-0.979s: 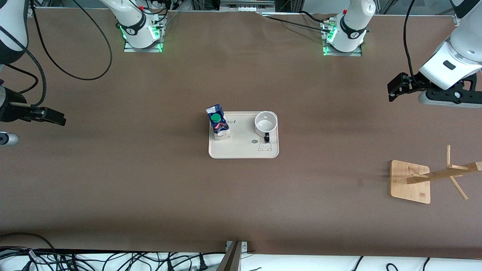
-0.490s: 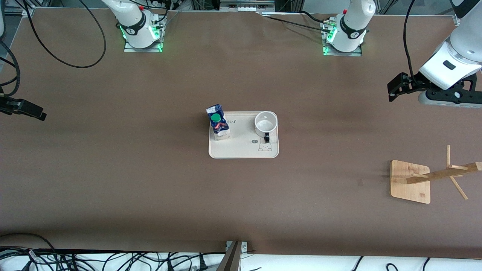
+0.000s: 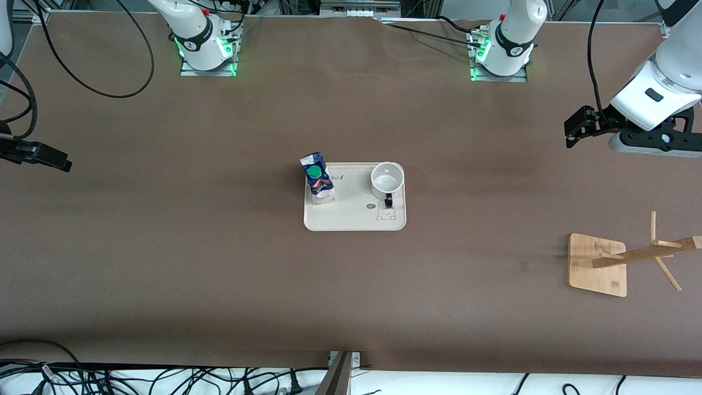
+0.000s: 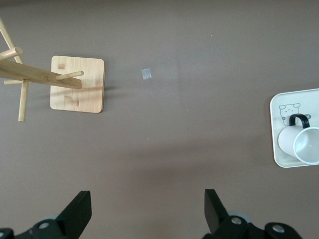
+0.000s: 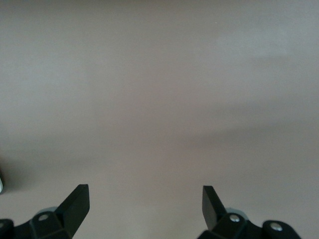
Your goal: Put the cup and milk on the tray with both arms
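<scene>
The tray [image 3: 355, 216] lies at the middle of the table [image 3: 219, 263], and on it both things of the task are already set: the milk [image 3: 317, 184] stands upright at the tray's corner toward the right arm's end, on the side farther from the front camera, and the cup [image 3: 387, 179] stands upright and empty at the corner toward the left arm's end, its black handle turned toward the front camera, just by the rabbit drawing. The placing is therefore judged to be done, and the step in hand is judged to be the drawing back of the arms. The left gripper [image 4: 144, 211] is held in the air over bare table toward the left arm's end, well apart from the tray, its jaws spread wide and nothing between them; the cup and a corner of the tray are caught at the edge of its wrist view. The right gripper [image 5: 144, 206] is likewise held over bare table at the right arm's end, jaws wide and nothing held. Little more is called for than that both arms be kept clear of the tray, so that neither thing is knocked. One tray, one cup, one milk, two grippers and one wooden stand [image 3: 598, 265] are counted, the stand resting near the left arm's end, nearer the front camera than the tray.
</scene>
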